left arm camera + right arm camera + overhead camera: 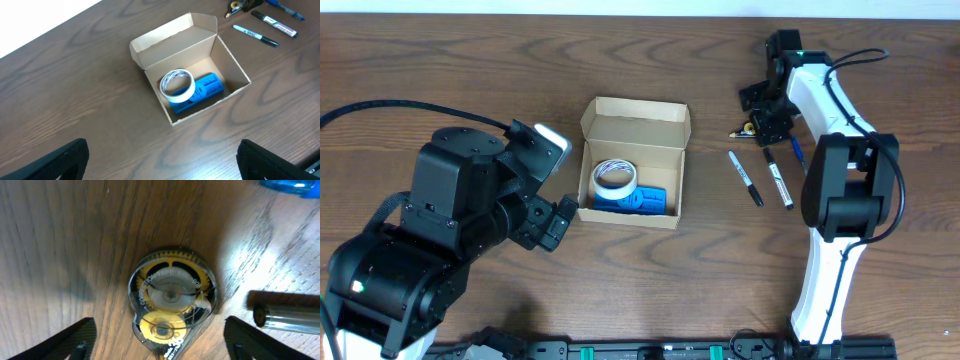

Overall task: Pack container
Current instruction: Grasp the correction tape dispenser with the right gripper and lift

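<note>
A: Overhead view, largest item first?
B: Wooden table [470, 60], dark brown grain. Next, left arm [430, 240], black, at the near left; its gripper [557, 190] has the fingers spread apart, holding nothing, just beside the box's left wall.
A: Right arm?
B: White and black [840, 190], reaching to the far right. Its gripper [160, 335] hangs over a correction tape dispenser [170, 300], fingers wide apart on either side, not touching it.
A: The container?
B: Tan cardboard box [620, 215], mid-table, flap lid [635, 122] standing open at the far side. Contents: one roll of white tape [614, 178], lying flat, resting partly on a blue plastic object [645, 200] along the near wall. What the blue object is, I cannot tell.
A: Loose items?
B: Two black markers [746, 179] [778, 180] lie side by side on the table, right of the box and well apart from it. One blue pen [797, 152], partly hidden by the right arm. The dispenser is clear-cased with yellow gears, beside the markers' far ends.
</note>
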`<control>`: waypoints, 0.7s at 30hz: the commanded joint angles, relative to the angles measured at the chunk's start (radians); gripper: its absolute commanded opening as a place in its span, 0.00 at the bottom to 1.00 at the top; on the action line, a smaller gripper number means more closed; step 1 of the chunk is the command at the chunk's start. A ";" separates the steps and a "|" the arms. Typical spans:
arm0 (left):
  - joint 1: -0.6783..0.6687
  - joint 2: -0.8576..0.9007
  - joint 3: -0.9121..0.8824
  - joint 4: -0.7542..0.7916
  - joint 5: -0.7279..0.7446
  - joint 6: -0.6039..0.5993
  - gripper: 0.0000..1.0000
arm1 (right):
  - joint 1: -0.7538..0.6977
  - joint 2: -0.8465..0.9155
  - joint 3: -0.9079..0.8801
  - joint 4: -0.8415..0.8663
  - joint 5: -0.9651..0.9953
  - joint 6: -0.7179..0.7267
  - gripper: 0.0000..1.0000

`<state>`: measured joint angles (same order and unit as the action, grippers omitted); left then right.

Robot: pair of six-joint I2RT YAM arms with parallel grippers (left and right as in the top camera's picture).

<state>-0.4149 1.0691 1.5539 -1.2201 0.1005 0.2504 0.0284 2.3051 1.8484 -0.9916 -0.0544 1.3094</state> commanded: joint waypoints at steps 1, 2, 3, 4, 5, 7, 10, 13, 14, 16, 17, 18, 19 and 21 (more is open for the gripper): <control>0.003 0.000 0.013 0.000 -0.007 -0.010 0.95 | -0.003 0.015 -0.005 -0.003 0.020 0.018 0.79; 0.003 0.000 0.013 0.000 -0.007 -0.010 0.95 | -0.003 0.017 -0.005 -0.004 0.021 0.018 0.77; 0.003 0.000 0.013 0.000 -0.007 -0.010 0.95 | -0.003 0.018 -0.005 -0.004 0.021 0.018 0.75; 0.003 0.000 0.013 0.000 -0.007 -0.010 0.95 | -0.003 0.019 -0.005 -0.004 0.021 0.018 0.72; 0.003 0.000 0.013 0.000 -0.007 -0.010 0.95 | -0.003 0.021 -0.005 -0.004 0.021 0.018 0.71; 0.003 0.000 0.013 0.000 -0.007 -0.010 0.95 | -0.003 0.026 -0.005 -0.003 0.021 0.018 0.68; 0.003 0.000 0.013 0.000 -0.007 -0.010 0.95 | -0.003 0.032 -0.005 -0.003 0.020 0.018 0.67; 0.003 0.000 0.013 0.000 -0.007 -0.010 0.95 | -0.003 0.037 -0.005 -0.004 0.017 0.018 0.66; 0.003 0.000 0.013 0.000 -0.007 -0.010 0.95 | -0.003 0.037 -0.005 -0.003 0.017 0.018 0.66; 0.003 0.000 0.013 0.000 -0.007 -0.010 0.95 | -0.003 0.037 -0.005 -0.003 0.017 0.018 0.66; 0.003 0.000 0.013 0.000 -0.007 -0.010 0.95 | -0.004 0.037 -0.005 -0.003 0.017 0.018 0.65; 0.003 0.000 0.013 0.000 -0.007 -0.010 0.95 | -0.006 0.037 -0.005 -0.004 0.017 0.018 0.65; 0.003 0.000 0.013 0.000 -0.007 -0.010 0.95 | -0.006 0.038 -0.005 -0.005 0.016 0.018 0.64; 0.003 0.000 0.013 0.000 -0.007 -0.010 0.95 | -0.009 0.039 -0.005 -0.007 0.015 0.018 0.64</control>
<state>-0.4149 1.0691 1.5539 -1.2201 0.1005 0.2504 0.0284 2.3199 1.8484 -0.9943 -0.0521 1.3209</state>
